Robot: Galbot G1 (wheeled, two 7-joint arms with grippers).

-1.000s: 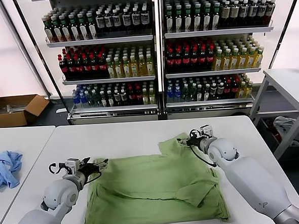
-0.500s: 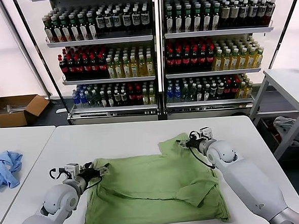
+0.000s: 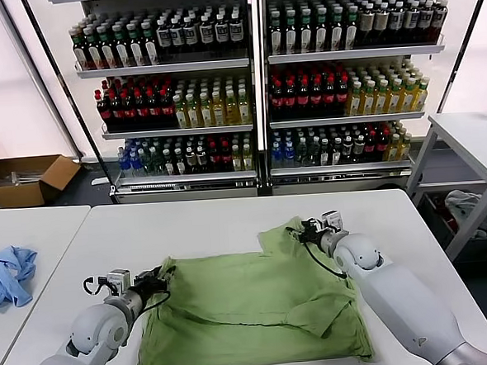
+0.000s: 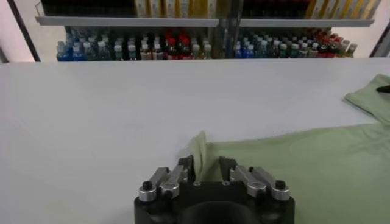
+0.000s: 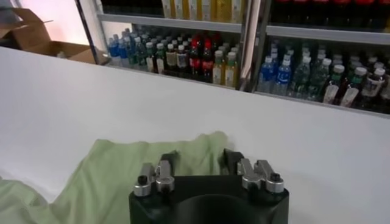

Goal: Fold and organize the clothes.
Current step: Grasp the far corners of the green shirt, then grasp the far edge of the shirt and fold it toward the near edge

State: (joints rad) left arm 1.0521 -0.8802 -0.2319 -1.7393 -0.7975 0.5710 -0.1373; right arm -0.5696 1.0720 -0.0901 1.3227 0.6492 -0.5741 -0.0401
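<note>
Green T-shirt [image 3: 255,306] is lying creased on the white table [image 3: 205,222], one sleeve folded over. Left gripper [image 3: 162,278] is closing on its far-left corner; right gripper [image 3: 300,234] is straddling the far sleeve edge, fingers apart. Blue garment [image 3: 8,274] is sitting on the side table; bottle shelves [image 3: 254,91] are standing behind.

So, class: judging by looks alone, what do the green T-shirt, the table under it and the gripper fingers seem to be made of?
Green T-shirt: soft matte knit, probably cotton; it wrinkles and drapes limply.
Table: smooth white top, likely laminate or painted board; faint sheen, no grain.
Left gripper fingers: dark tips on silvery metal links with screw heads, the tips perhaps rubber or plastic. Right gripper looks the same.
</note>
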